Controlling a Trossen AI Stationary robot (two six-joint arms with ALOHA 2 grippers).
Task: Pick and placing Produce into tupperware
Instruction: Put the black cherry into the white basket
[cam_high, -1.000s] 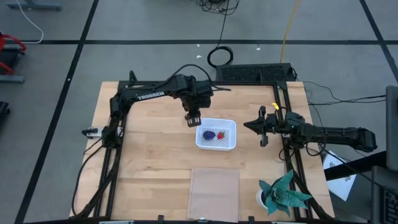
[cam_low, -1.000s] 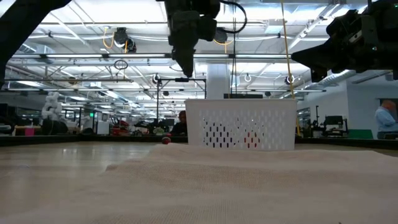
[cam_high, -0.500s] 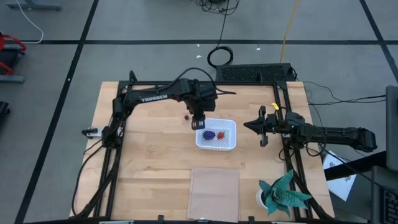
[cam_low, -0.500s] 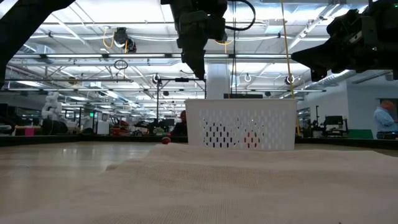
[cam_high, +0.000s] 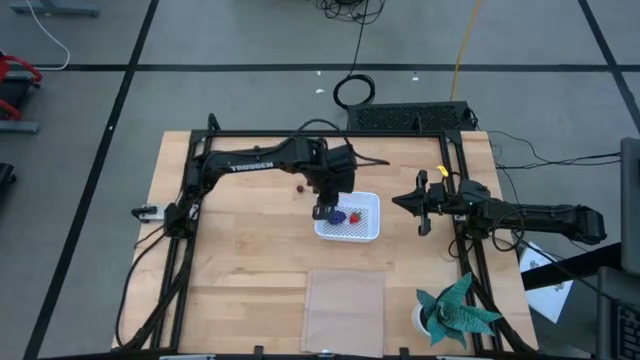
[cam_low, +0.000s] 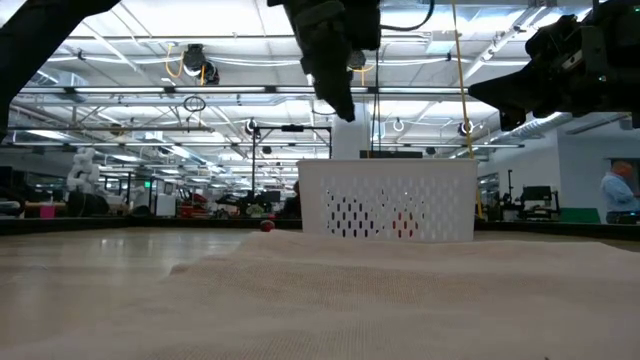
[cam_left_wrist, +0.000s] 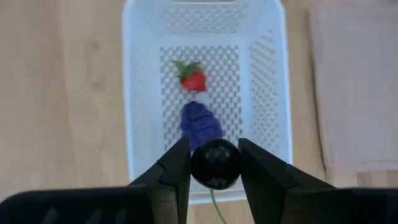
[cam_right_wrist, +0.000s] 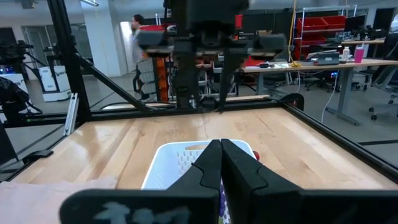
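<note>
The white tupperware (cam_high: 372, 232) stands right of the table's middle, with a red strawberry piece (cam_left_wrist: 193, 79) and a purple-blue bunch (cam_left_wrist: 200, 122) lying on its mesh bottom. My left gripper (cam_high: 328, 211) hangs above the tupperware's left rim (cam_left_wrist: 132, 99), shut on a dark round berry (cam_left_wrist: 214, 163). A small red berry (cam_high: 299, 186) lies on the wood left of the tupperware and also shows in the low view (cam_low: 266, 226). My right gripper (cam_high: 422, 203) waits shut at the table's right side, level and clear of everything. My left gripper pinches the dark berry by its two opposite sides (cam_left_wrist: 194, 163) between its two fingers (cam_left_wrist: 176, 168). The fingers come from above, pointing steeply down. The berry is lifted clear, high over the tupperware's rim, with a thin green stalk (cam_left_wrist: 216, 206) hanging below it.
A pale pinkish-beige cloth (cam_high: 345, 305) lies at the near edge. A teal paper plant (cam_high: 455, 312) stands at the near right corner. Black frame rails (cam_high: 462, 250) run along the table's sides. People show far off in the room behind.
My left gripper has carried the dark berry toward the table's right and slightly nearer, from beside the tupperware's far left corner to over its left rim, rolling a little at the wrist. It has stayed shut on the berry. The red berry has kept its place.
</note>
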